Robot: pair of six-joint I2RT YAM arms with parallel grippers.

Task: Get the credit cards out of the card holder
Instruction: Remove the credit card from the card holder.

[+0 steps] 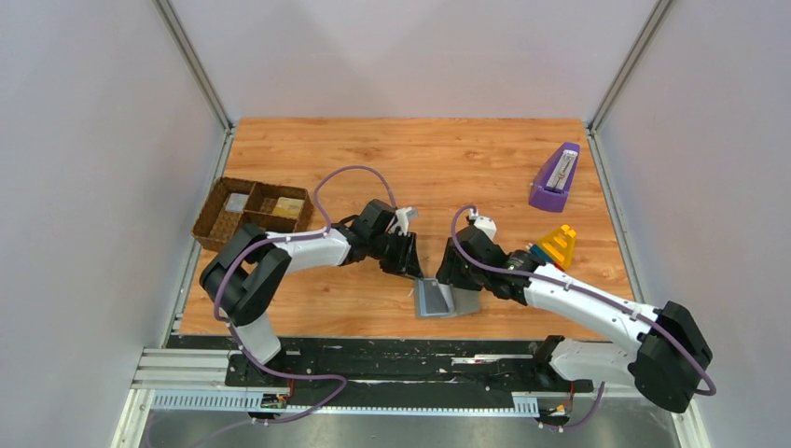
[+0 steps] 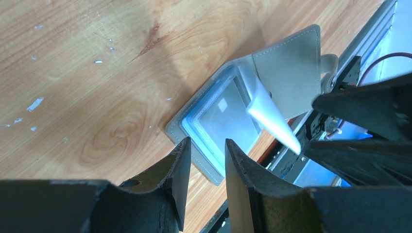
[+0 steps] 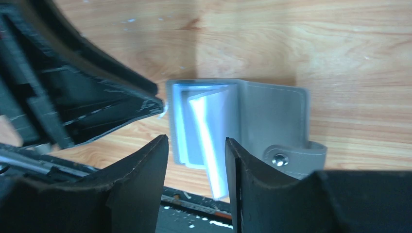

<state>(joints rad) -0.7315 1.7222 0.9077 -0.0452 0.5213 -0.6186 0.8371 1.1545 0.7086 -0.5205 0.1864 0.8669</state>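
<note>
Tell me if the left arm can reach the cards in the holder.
Probably yes. The holder lies open, its cards exposed, and the left gripper hangs open right over its edge. The right gripper, also open, crowds the same spot and could interfere.

No text, brand, number or sign can be read anywhere, the card holder (image 2: 286,68) included.

Grey card holder (image 3: 272,114), pale blue inside

Open card holder (image 3: 272,114) on wooden table (image 3: 340,48), pale inner leaf (image 3: 214,141) raised, right fingers (image 3: 141,184) spread apart
</note>
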